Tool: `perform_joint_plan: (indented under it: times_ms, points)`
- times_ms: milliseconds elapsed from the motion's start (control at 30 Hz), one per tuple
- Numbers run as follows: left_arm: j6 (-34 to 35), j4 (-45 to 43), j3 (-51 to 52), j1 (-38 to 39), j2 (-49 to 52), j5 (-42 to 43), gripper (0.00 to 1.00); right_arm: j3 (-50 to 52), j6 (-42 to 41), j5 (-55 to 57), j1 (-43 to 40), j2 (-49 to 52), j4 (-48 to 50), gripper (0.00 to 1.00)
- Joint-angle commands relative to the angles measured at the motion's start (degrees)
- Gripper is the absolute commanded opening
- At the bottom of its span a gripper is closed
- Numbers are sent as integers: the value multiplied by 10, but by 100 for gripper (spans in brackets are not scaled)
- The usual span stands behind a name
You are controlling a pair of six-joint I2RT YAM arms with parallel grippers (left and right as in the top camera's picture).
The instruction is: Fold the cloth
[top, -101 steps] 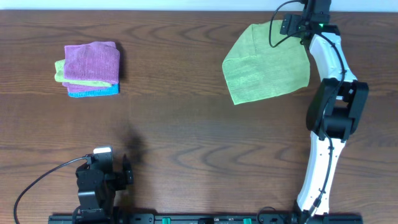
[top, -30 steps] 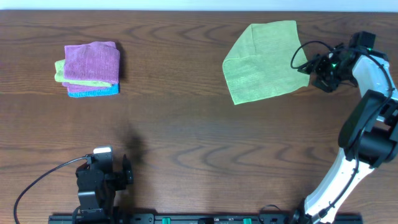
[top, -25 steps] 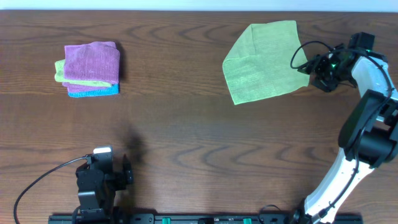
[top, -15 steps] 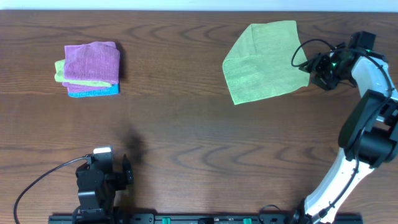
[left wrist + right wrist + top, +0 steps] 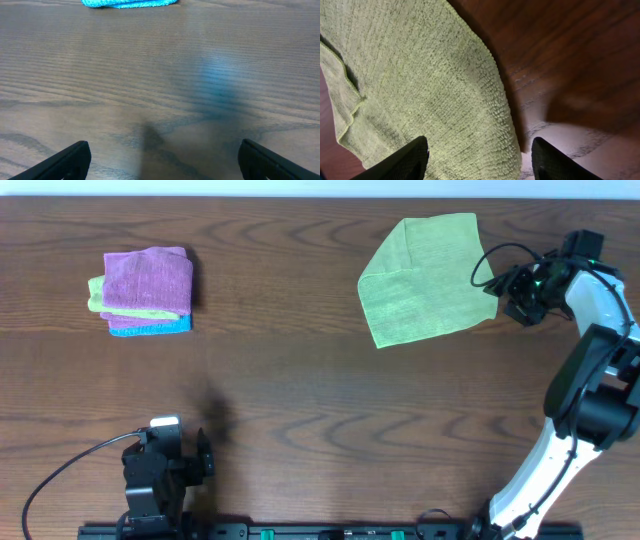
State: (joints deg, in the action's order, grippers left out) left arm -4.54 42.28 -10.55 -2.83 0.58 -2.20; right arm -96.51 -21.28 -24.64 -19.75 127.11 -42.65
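The dark wooden table fills the overhead view. The white right arm rises from the near edge on the right and bends inward at the far right. A black cable loops off its wrist.

The cloth, bright lime green, lies flat on the far right part of the table, turned a little askew. Along its left side a layer appears doubled over. Its right edge reaches the tip of the right arm.

Well apart from it, at the far left, sits a stack of folded cloths. A pink-purple cloth is on top, a lime-green layer pokes out beneath it, and a teal-blue cloth is at the bottom.

The left arm sits low at the near left edge, black and compact, with a cable curving off to its left.

The right fingers stand apart, roughly half spread, low over the table. The wrist view shows the cloth's right edge running down between the two black tips, one tip over the fabric and the other over bare wood. Nothing is pinched. A shadow falls on the wood just beside the hem.

The left fingers are spread as wide as they go over bare wood, holding nothing. The teal-blue cloth's edge shows at the top of that wrist view.
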Motion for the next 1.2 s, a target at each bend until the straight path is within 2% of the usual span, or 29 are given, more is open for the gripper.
perform_joint_plan:
  times_ms: [0,200,300,367,467,567,600,1167]
  points:
    - [-4,7,12,2,-4,-10,95,7,-10,7,-1,9,3,66]
    - [-4,7,12,2,-4,-10,95,7,-32,2,10,39,4,62]
    - [-4,7,12,2,-4,-10,95,7,-36,2,17,41,12,56]
    - [-4,7,12,2,-4,-10,95,7,-40,2,20,41,16,42]
    - [-4,7,12,2,-4,-10,95,7,-40,2,26,41,14,29]
    - [-4,7,12,2,-4,-10,95,7,-40,2,33,41,3,4]
    - [-4,7,12,2,-4,-9,95,7,-40,2,34,41,-3,1]
    - [-4,7,12,2,-4,-10,95,6,16,93,37,-9,-239,1]
